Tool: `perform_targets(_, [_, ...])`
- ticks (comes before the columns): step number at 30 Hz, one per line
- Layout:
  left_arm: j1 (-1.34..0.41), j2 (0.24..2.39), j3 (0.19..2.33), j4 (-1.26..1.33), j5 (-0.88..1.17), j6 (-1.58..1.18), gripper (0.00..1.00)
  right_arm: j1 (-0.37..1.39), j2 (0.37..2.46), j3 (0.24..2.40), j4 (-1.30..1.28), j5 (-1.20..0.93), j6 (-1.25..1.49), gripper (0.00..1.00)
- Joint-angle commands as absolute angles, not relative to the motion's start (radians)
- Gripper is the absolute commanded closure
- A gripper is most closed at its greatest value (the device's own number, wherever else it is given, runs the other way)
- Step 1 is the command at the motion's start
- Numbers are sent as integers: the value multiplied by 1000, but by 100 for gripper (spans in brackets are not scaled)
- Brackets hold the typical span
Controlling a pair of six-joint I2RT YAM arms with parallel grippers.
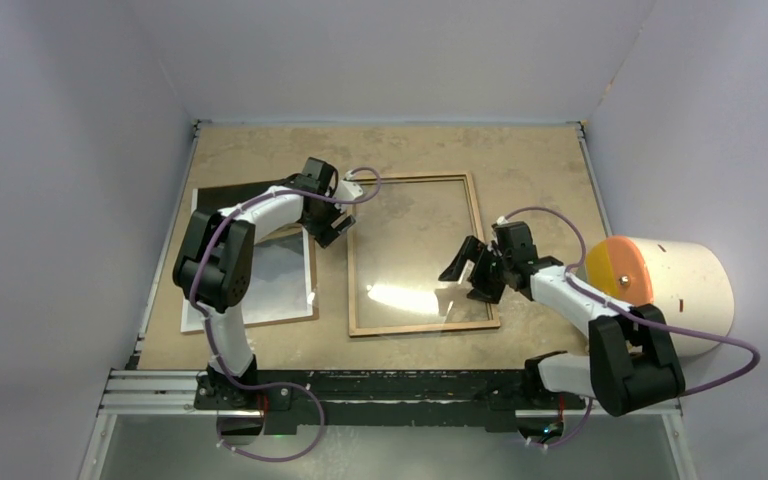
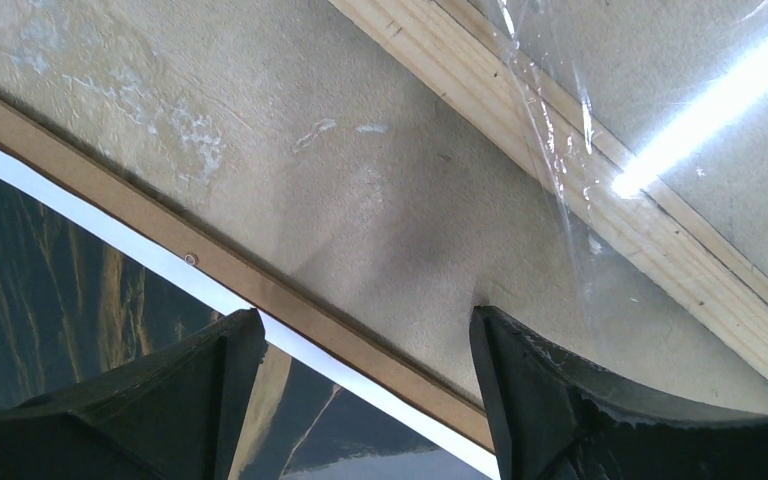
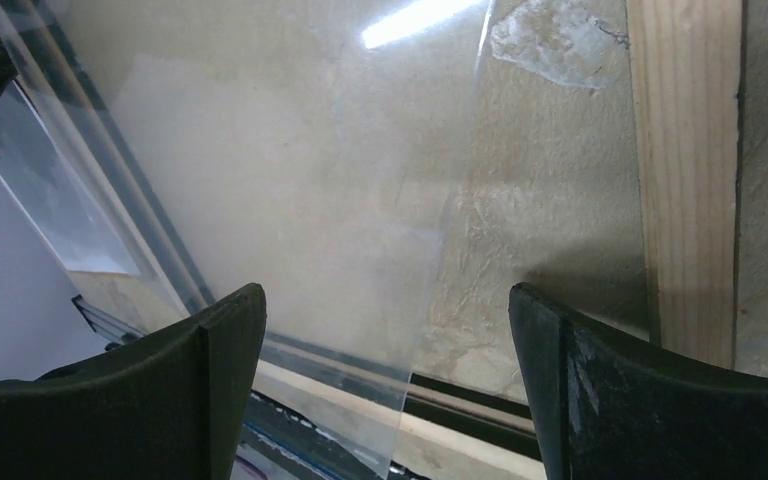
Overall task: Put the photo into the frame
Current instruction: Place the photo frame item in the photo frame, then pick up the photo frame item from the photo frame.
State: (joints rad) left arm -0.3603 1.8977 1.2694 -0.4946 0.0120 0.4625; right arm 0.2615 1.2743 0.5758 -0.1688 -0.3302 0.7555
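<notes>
Reaching out from its base at the near edge, the left arm point(image 1: 222, 262) rises to a bent elbow and then runs forward and rightward across the photo point(image 1: 282, 278). Its wrist is turned down over the strip of bare table point(image 1: 520, 170) between the backing board point(image 1: 260, 322) and the frame point(image 1: 423, 327). The left gripper point(image 1: 332, 228) hangs there with its jaws spread wide and nothing between them. In the left wrist view the left gripper point(image 2: 360, 320) straddles that strip. One finger sits over the dark photo point(image 2: 50, 290) and its white border. The other is nearer the frame's light wood rim point(image 2: 660, 245).

The photo lies flat on the backing board point(image 2: 110, 193), picture side up, at the left of the table and outside the frame. The frame lies flat in the middle of the table with its wood side up. Its clear pane point(image 1: 410, 240) catches a bright streak of light.

The right arm point(image 1: 570, 290) folds up from its base and stretches leftward and forward. Its wrist is pitched down over the right part of the frame. The right gripper point(image 1: 465, 270) hangs over the pane, jaws wide apart and holding nothing. From the right wrist camera, the right gripper point(image 3: 385, 300) looks down on the pane point(image 3: 290, 180), one straight edge of which stops short of the wood rim point(image 3: 685, 180). Whether either gripper touches the surface below cannot be told.

A white cylinder with an orange end point(image 1: 680, 285) stands at the right, beside the right arm.
</notes>
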Motion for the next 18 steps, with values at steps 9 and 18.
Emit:
perform_targets(9, [-398,1871,1239,-560,30,412,21,265,1361,423,250,-379,848,12])
perform_targets(18, [-405,1867,1235,-584,56,413,20,264,1430,290,689,-520,980,21])
